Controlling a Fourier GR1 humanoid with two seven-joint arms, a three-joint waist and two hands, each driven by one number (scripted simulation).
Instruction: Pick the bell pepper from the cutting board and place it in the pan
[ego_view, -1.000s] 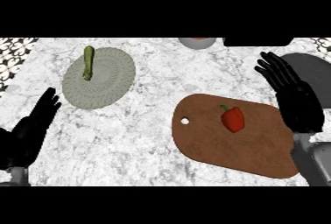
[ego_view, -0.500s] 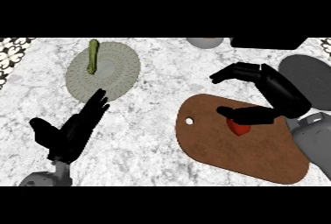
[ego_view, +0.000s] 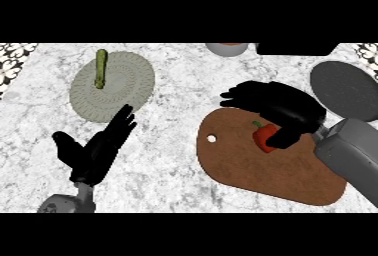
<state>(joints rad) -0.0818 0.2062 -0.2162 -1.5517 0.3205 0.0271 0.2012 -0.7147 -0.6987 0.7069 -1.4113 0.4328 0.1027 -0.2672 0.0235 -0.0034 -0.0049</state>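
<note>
Curling down over the far end of the cutting board (ego_view: 251, 165), the right hand (ego_view: 284, 107) has its dark fingers reaching left above and past the bell pepper (ego_view: 264, 137); the thumb side sits against the pepper's right flank. The pepper is small, glossy red with a short green stem, and it sits on the board's upper part, partly hidden under the hand. The board is a smooth brown slab with rounded corners and a small white hole near its left edge; it lies at a slant, its lower right corner near the grey forearm.

Just beyond the board to the right lies the pan (ego_view: 345, 90), a flat dark grey round with a matte surface, close to the counter's right edge and apart from the board by a narrow strip of stone. That strip and the space above the board's far end are the open way between pepper and pan.

On the left, a pale woven plate (ego_view: 122, 97) carries a long green vegetable (ego_view: 100, 69) near its upper rim. The left hand (ego_view: 96, 150) rests below it, fingers straight and together, thumb spread. A wide stretch of veined white marble counter (ego_view: 173, 105) lies bare between this hand and the board.
</note>
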